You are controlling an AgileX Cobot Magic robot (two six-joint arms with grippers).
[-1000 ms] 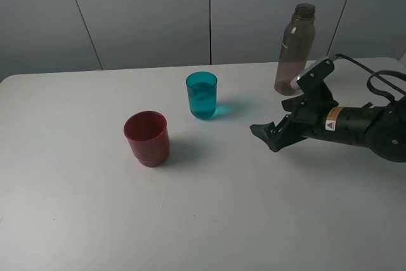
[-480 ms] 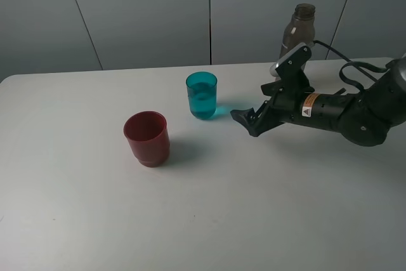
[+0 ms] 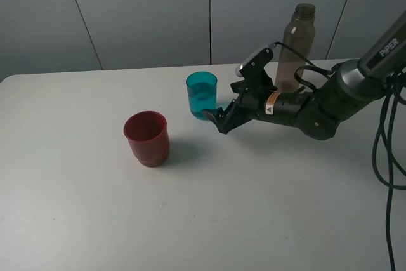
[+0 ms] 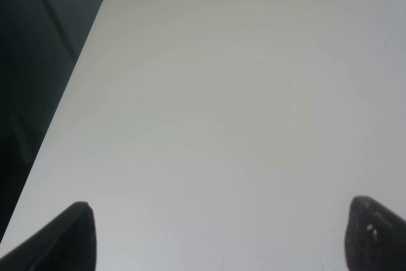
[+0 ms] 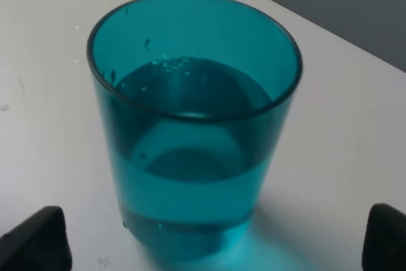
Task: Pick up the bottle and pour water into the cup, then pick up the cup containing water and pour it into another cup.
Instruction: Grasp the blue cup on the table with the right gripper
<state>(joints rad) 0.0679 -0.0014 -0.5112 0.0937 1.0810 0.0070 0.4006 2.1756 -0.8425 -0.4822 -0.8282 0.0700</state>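
Closer now, my right gripper [image 3: 214,119] gapes (empty) at the water-filled teal translucent plastic tumbler [image 3: 201,92] — squat dark red plastic cup [image 3: 146,138] awaits pouring.

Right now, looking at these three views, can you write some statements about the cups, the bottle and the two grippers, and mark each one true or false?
1. The teal cup has water in it. True.
2. The red cup lies on its side. False: it stands upright, apart from the teal cup.
3. The right gripper is shut on the teal cup. False: it is open, with the cup in front of its fingertips, not gripped.
4. The bottle stands upright behind the right arm. True.
5. The left gripper holds the bottle. False: it is open over the bare table.
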